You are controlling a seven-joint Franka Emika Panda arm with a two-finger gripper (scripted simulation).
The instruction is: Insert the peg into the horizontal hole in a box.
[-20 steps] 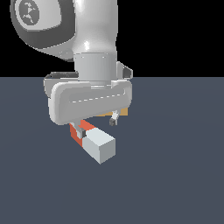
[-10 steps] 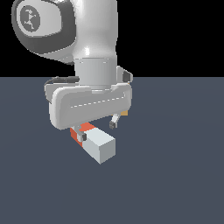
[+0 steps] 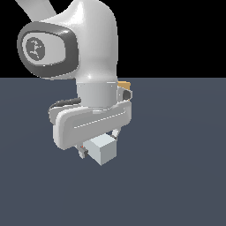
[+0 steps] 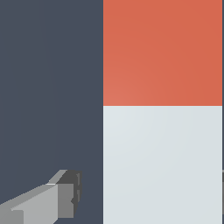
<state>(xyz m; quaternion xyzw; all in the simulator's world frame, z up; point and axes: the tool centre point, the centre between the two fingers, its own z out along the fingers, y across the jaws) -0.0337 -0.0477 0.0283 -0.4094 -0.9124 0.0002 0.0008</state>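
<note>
Smooth, matte square-edged peg (image 4: pixel 162 109) is lying between the gripper (image 3: pixel 98 143) fingers (image 4: pixel 48 203); whether clamped, I cannot tell.

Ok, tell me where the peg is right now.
In the exterior view the peg sits just under the pincer, below centre; only its pale end shows there. The wrist view shows both halves, filling the right half of the frame.

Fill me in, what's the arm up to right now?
The gripper hangs low over the peg, which lies on the floor. In the wrist view the peg fills the right half of the frame, with one finger beside it and apart from it, so no grasp shows. The box sits behind the arm, mostly hidden, and its hole is out of sight. Insertion has not started.
</note>
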